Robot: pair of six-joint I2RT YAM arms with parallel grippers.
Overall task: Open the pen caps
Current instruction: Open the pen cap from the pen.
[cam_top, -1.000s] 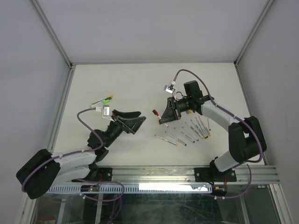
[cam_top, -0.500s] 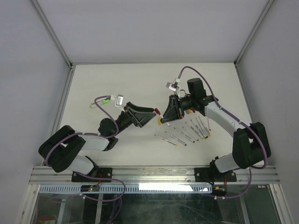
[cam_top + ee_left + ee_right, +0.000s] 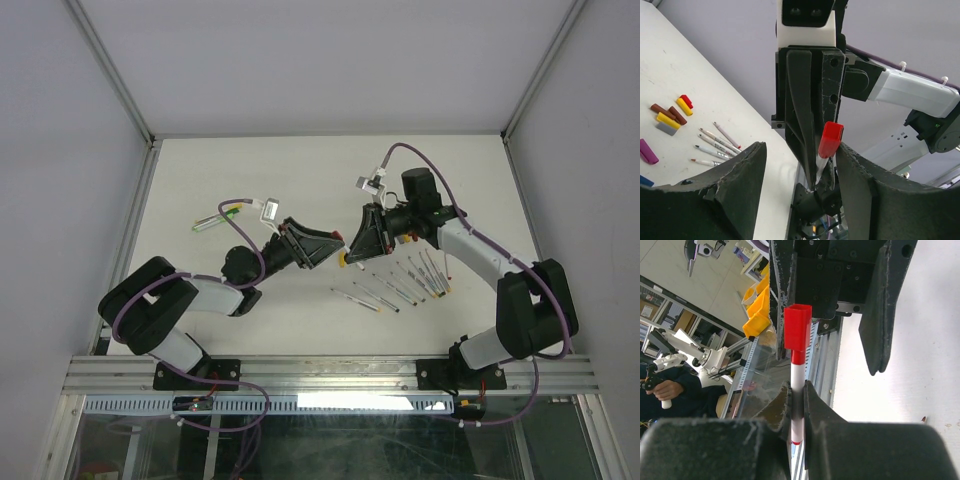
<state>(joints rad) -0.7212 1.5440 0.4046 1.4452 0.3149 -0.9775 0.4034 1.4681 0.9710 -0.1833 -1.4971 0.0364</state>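
While right gripper [image 3: 797, 400] pinches slim white pen [image 3: 797, 372], left gripper [image 3: 801, 147] gapes around boxy red cap [image 3: 830, 140].

- pen [image 3: 797, 377] over table ctr, btwn L gripper [image 3: 333, 242] & R gripper [image 3: 347, 252]
- row of pens [image 3: 392, 287] on table, R of ctr, nearer front edge
- caps [image 3: 671, 114] on table near that row
- stray pens [image 3: 217, 217] by table's L edge, well apart from row

overhead looks down; opposed wrist views share red cap [image 3: 831, 139]
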